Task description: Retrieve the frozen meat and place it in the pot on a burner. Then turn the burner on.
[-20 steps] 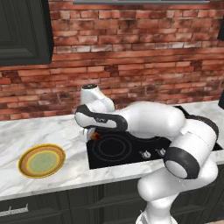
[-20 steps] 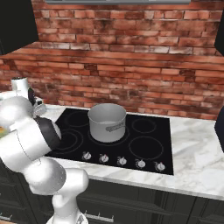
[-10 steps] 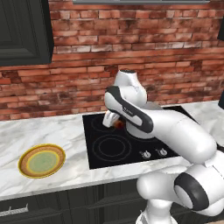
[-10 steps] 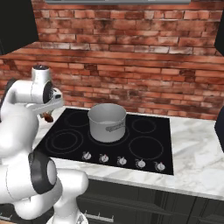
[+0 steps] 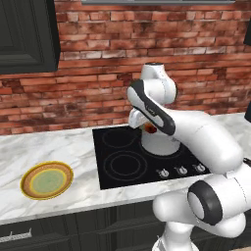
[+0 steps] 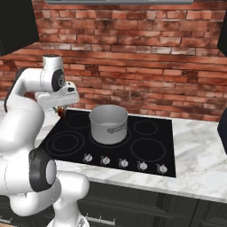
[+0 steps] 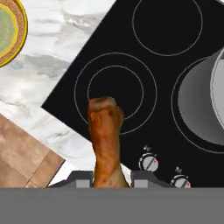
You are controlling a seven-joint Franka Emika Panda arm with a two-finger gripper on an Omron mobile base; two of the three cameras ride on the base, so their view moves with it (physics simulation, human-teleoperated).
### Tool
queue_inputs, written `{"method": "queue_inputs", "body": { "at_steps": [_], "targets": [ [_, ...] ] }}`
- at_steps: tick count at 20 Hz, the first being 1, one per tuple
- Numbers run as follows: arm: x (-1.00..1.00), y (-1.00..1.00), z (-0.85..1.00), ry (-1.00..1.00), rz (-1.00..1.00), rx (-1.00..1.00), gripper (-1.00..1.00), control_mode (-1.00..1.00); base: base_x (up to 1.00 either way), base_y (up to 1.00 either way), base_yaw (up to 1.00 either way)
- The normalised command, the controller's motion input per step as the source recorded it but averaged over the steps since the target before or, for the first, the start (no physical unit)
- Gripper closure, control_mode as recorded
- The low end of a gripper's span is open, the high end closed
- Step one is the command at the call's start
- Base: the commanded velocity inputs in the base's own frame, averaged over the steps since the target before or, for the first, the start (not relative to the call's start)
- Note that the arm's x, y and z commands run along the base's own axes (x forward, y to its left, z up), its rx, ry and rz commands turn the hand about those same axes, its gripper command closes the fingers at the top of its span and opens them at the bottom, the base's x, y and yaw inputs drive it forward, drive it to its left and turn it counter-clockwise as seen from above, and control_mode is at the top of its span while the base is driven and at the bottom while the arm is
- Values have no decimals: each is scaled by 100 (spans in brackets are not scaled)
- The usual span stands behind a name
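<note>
The gripper (image 7: 112,181) is closed on the meat (image 7: 105,140), which is pinched between the two finger tips at its lower end and is seen in the hand view sticking out from them, its knobby end lying over the ring of a front burner (image 7: 115,93) on the black cooktop (image 7: 183,39). In the left base view the meat (image 5: 149,128) is glimpsed as a small reddish patch under the white hand, held in the air above the cooktop (image 5: 117,162) and just left of the pot (image 5: 159,144), most of which is hidden by the arm. From the right base view the pot (image 6: 108,123) is seen standing upright on the cooktop (image 6: 150,148), near its middle and between the burner rings, with the gripper (image 6: 60,109) held to its left, above the cooktop's far left corner; there the meat is barely made out beneath the hand. In the hand view part of the pot (image 7: 205,103) is seen at the right edge, apart from the meat. A row of knobs (image 6: 123,163) runs along the cooktop's front edge. A plate (image 5: 47,180) with a yellow rim lies on the marble counter (image 5: 49,147), well left of the cooktop. A brick wall (image 6: 146,57) stands behind.
</note>
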Motion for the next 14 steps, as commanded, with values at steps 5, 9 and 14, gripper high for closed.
{"method": "queue_inputs", "body": {
  "at_steps": [5, 9, 14],
  "targets": [
    [41, -60, 0, 9, -31, -31, 100, -100, 0, 0, 0],
    [28, -74, -18, 0, -30, -11, 100, -100, 0, 0, 0],
    [47, -84, -2, 1, -24, 11, 100, -100, 0, 0, 0]
  ]
}}
